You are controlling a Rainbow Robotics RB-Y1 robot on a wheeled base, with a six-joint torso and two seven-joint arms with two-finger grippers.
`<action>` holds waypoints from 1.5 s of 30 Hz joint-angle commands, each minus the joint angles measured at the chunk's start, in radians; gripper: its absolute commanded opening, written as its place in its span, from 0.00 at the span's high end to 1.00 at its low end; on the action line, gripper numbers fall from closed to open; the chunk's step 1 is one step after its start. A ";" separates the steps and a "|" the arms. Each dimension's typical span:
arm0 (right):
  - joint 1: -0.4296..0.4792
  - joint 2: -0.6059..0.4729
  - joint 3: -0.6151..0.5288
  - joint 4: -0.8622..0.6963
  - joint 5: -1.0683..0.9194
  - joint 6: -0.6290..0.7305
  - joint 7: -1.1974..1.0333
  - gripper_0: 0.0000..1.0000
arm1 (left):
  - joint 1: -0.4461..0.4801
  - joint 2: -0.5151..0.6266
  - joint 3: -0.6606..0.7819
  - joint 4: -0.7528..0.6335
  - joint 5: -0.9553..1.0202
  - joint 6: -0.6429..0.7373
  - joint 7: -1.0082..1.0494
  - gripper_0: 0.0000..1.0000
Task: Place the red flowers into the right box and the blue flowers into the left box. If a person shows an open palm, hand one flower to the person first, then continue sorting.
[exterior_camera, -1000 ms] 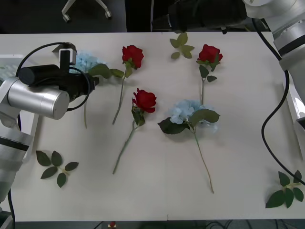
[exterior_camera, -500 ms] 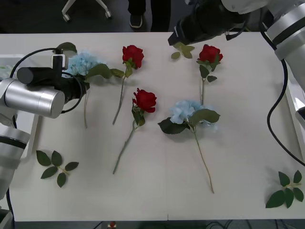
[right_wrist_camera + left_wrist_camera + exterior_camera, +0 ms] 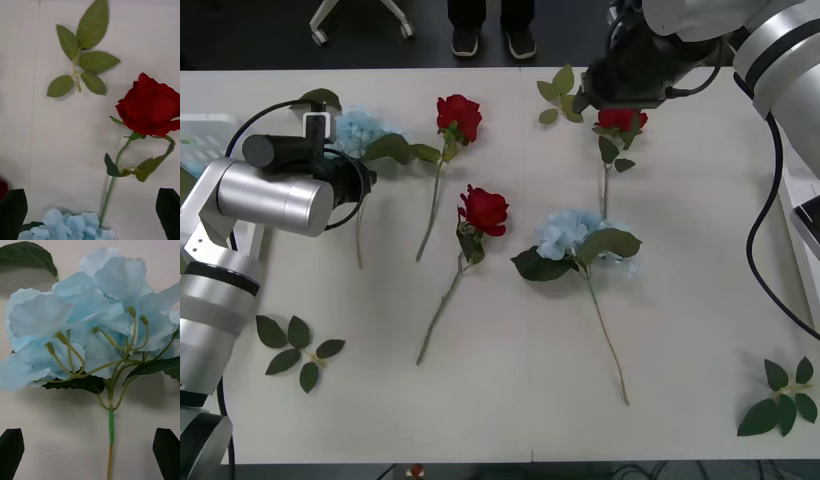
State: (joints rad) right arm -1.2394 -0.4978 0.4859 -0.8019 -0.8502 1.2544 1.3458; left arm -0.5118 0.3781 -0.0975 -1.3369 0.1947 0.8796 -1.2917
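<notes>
Directly beyond left claw [image 3: 90, 453]: blue flower [image 3: 90, 318].

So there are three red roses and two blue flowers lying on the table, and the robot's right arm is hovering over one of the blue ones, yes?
Not quite: the right gripper hovers over a red rose, as the right wrist view shows. The counts are right: the front view shows three red roses and two blue flowers.

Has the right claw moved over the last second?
Yes. The right claw has swung rightward along the table's far edge, from beside the leaf sprig to over the rightmost rose.
</notes>
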 commanded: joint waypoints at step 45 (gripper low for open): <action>-0.060 0.193 0.014 0.429 0.226 -0.167 -0.106 0.00 | -0.059 -0.047 -0.016 0.151 -0.015 -0.123 -0.104 1.00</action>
State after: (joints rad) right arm -1.2422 -0.3195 0.5116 -0.3778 -0.6274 1.0917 1.2781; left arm -0.5449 0.3271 -0.1004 -1.1518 0.1703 0.7428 -1.3579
